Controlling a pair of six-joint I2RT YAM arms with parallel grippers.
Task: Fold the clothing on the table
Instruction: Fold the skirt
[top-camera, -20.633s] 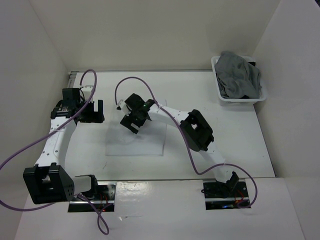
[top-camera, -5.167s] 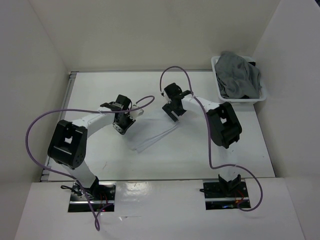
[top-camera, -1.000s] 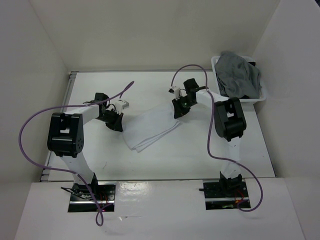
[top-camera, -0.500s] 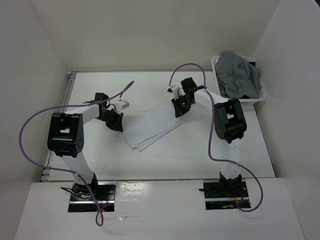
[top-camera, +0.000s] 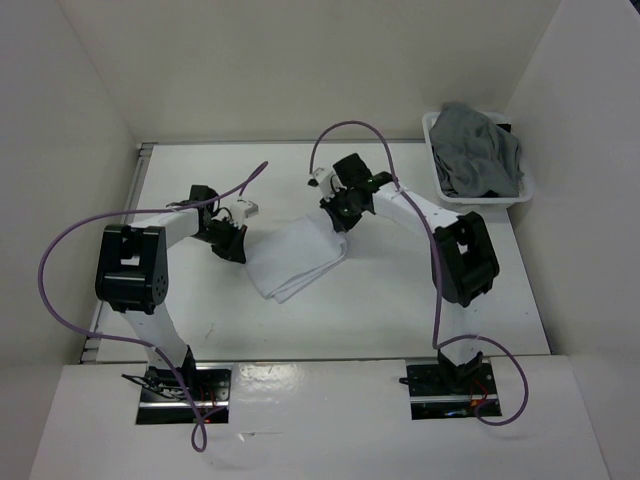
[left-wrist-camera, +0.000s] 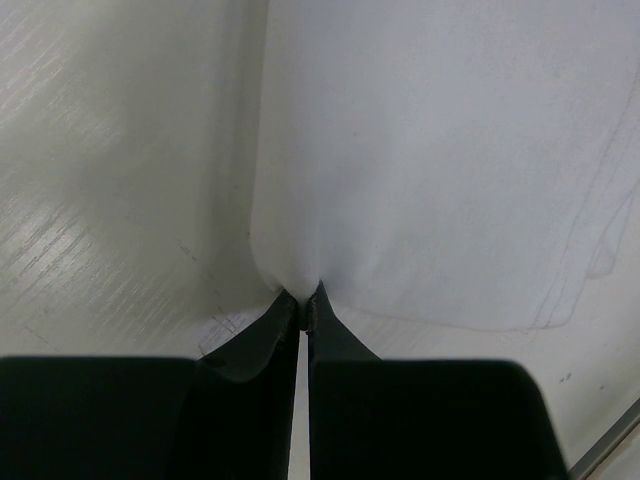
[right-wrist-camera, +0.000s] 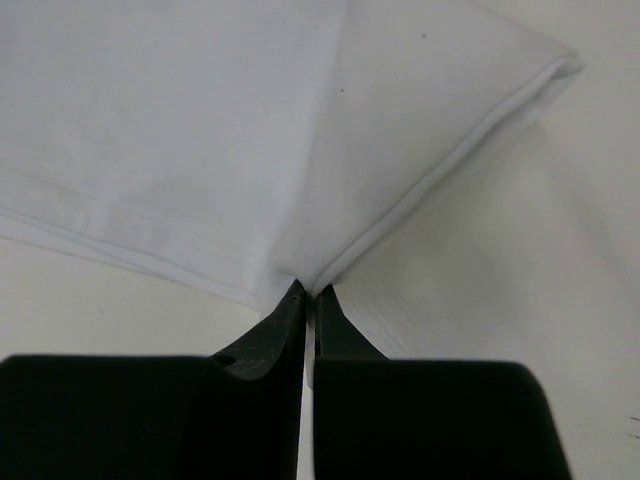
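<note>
Lying near the middle of the bench (top-camera: 400, 290), the white clothing (top-camera: 295, 258) is folded, with its right end lifted off the bench by the right end effector. It is sitting at a slant, its long side running from near left to far right. Layered edges are showing along its near side.

The left end effector (left-wrist-camera: 303, 298) is reaching in low from the left and pinching the cloth's left corner. In the left wrist view its two dark fingers are pressing almost together, with only a thin point of white fabric caught between the tips. The cloth is fanning out from that pinch across the bench surface.

The right end effector (right-wrist-camera: 308, 292) is gripping the far right corner of the same cloth. In the right wrist view its fingers are likewise standing nearly closed. The fabric is entering the tips at the point where a stitched hem and a folded edge are meeting. The right arm is stretching up over the right half of the bench and bending back toward the centre to reach that corner.

A white plastic basket (top-camera: 480, 203) is sitting at the far right corner of the bench, well apart from the white cloth, and grey garments (top-camera: 480, 150) are heaping above its rim. Purple cables (top-camera: 60, 260) are looping off both arms.
</note>
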